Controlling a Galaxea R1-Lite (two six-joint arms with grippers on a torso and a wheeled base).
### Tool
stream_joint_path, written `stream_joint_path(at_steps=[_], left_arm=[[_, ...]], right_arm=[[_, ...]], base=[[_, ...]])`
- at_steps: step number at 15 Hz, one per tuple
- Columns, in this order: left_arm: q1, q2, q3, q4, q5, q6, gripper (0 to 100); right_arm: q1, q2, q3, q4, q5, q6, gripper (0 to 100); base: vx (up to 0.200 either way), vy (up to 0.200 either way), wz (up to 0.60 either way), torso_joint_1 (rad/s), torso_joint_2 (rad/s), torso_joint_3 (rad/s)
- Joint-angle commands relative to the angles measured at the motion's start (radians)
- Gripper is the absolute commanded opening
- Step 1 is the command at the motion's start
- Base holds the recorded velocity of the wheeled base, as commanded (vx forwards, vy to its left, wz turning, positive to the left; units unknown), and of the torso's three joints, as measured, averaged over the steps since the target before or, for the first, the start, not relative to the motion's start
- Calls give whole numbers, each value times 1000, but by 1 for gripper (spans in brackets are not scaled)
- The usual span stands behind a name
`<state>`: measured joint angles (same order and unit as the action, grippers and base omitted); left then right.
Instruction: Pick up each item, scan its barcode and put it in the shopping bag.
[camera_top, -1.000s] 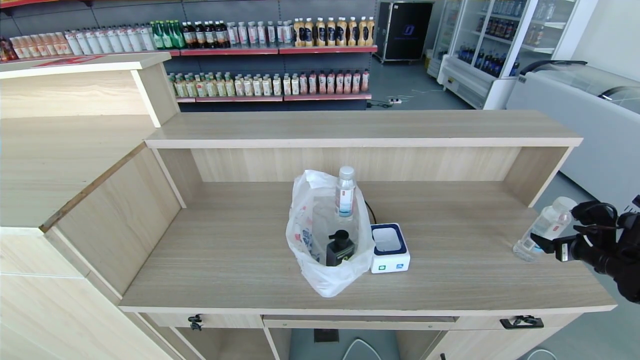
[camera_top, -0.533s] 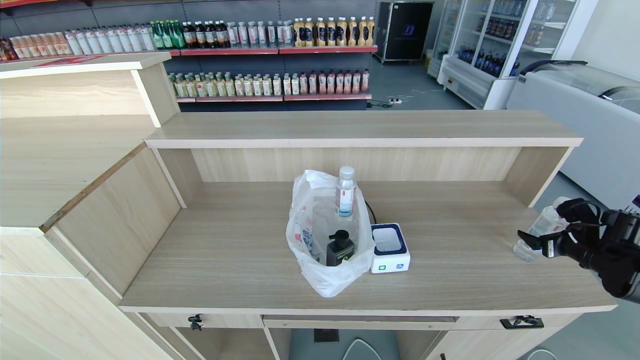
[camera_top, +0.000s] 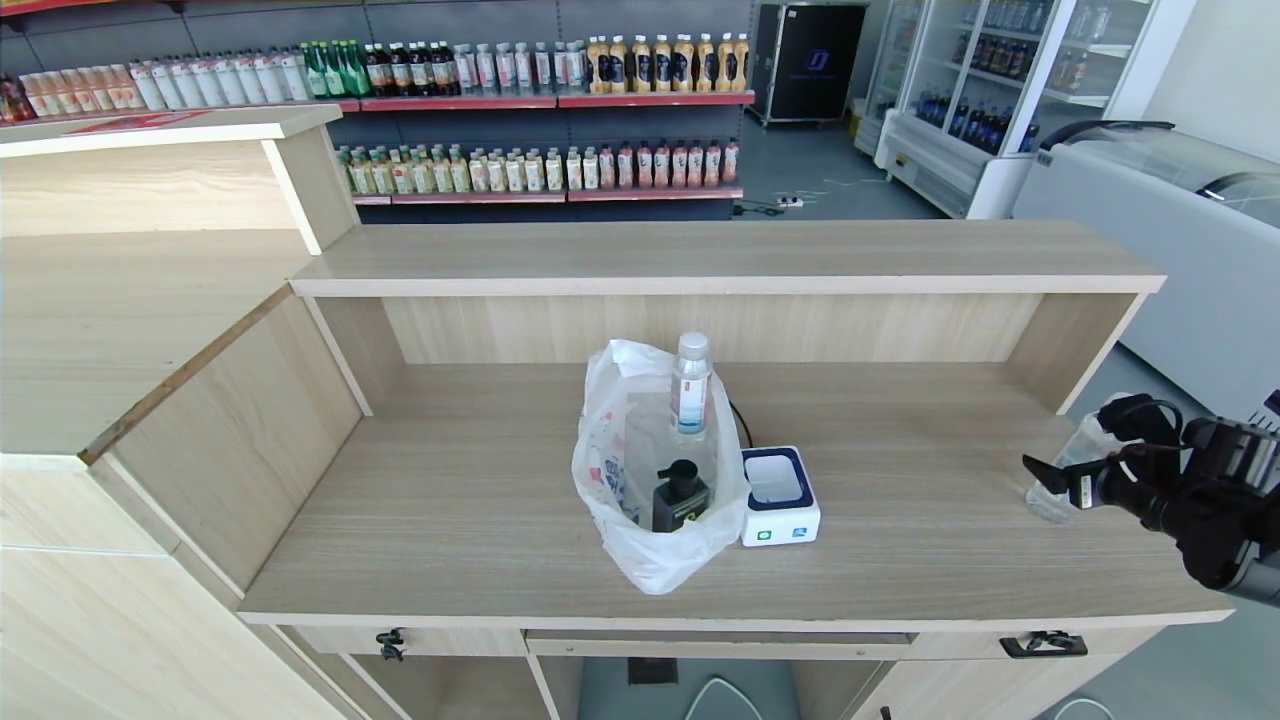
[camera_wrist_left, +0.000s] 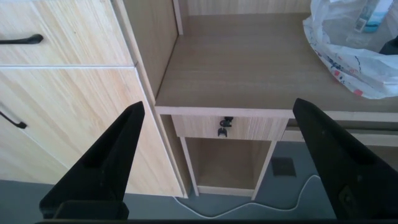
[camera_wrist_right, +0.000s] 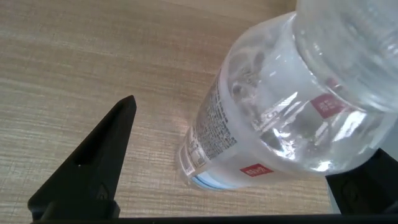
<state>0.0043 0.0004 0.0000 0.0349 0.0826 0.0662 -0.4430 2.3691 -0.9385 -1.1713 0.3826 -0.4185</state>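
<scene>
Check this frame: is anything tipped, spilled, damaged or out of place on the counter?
Nothing stands out. The shopping bag stands open with a dark pump bottle inside, the scanner sits beside it, and the clear bottle at the right end of the counter stands inside the open right gripper, with no spill.

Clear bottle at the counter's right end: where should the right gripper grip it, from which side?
Mid-body, at the label band: the clear bottle stands on its base, round and straight-walled there. Come level from the right end of the counter, where the open right gripper straddles it.
</scene>
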Motion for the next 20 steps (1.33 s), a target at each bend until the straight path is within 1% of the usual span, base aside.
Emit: stream_joint_path(at_steps=[1,5,6,12,15,17,18,19,20], left_arm=[[0,0,0,0,0,0,100],[0,0,0,0,0,0,100],[0,0,0,0,0,0,100],[0,0,0,0,0,0,100],[0,0,0,0,0,0,100],[0,0,0,0,0,0,100],[0,0,0,0,0,0,100],[0,0,0,0,0,0,100],[0,0,0,0,0,0,100]], right_arm=[[3,16,-19,-2,1,0,100],[3,28,-36,-4,4,4,100],[3,30,-36,-5,4,7,0],[-2,41,-51,-25,4,9,0],[-3,24,-49,-38,4,55,0],[1,-24,-34,-25,6,119,0],[15,-74,-11,-5,7,175,0],[41,-156,24,32,13,242,0],[70,-260,56,82,41,311,0]], base=[[0,0,0,0,0,0],[0,0,0,0,0,0],[0,0,0,0,0,0],[0,0,0,0,0,0],[0,0,0,0,0,0],[0,0,0,0,0,0],[0,0,0,0,0,0],[0,0,0,0,0,0],[0,0,0,0,0,0]])
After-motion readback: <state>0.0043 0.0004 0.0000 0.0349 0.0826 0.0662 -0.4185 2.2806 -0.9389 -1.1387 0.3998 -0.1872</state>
